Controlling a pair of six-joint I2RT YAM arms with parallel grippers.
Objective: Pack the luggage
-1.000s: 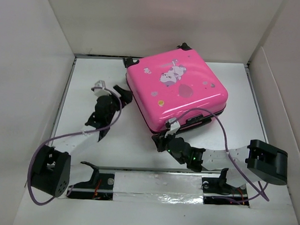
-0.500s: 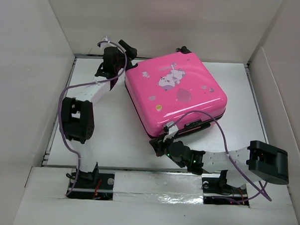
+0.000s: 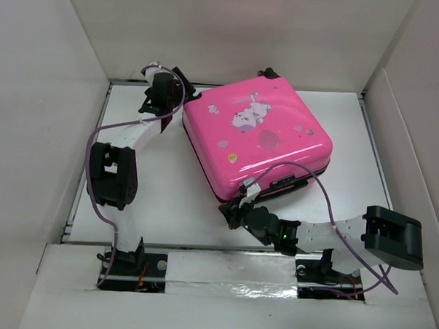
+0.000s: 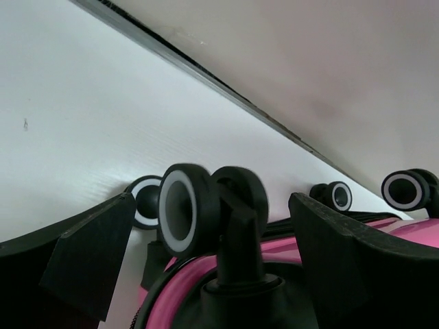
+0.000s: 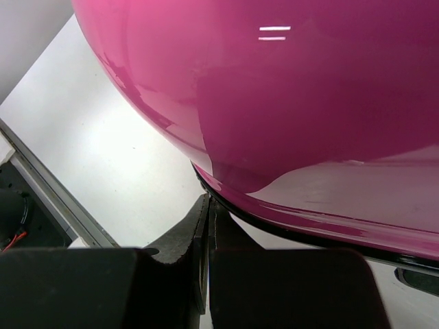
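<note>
1. From above, we see the suitcase (image 3: 254,133) lying flat and closed on the desk (image 3: 167,206), toward the far side. The left arm (image 3: 114,167) reaches to its far-left corner, and the right arm (image 3: 311,234) to its near corner.
2. At the left wrist, the left fingers (image 4: 82,253) stand wide apart on either side of a black wheel (image 4: 180,209), gripping nothing. If they close there, we think the wheel could swivel and slip free.
3. At the right wrist, the right fingers (image 5: 171,274) are pressed together with nothing visible between them, at the dark seam (image 5: 288,229) under the glossy shell. A push here might skid off, or shove the suitcase across the desk.
</note>
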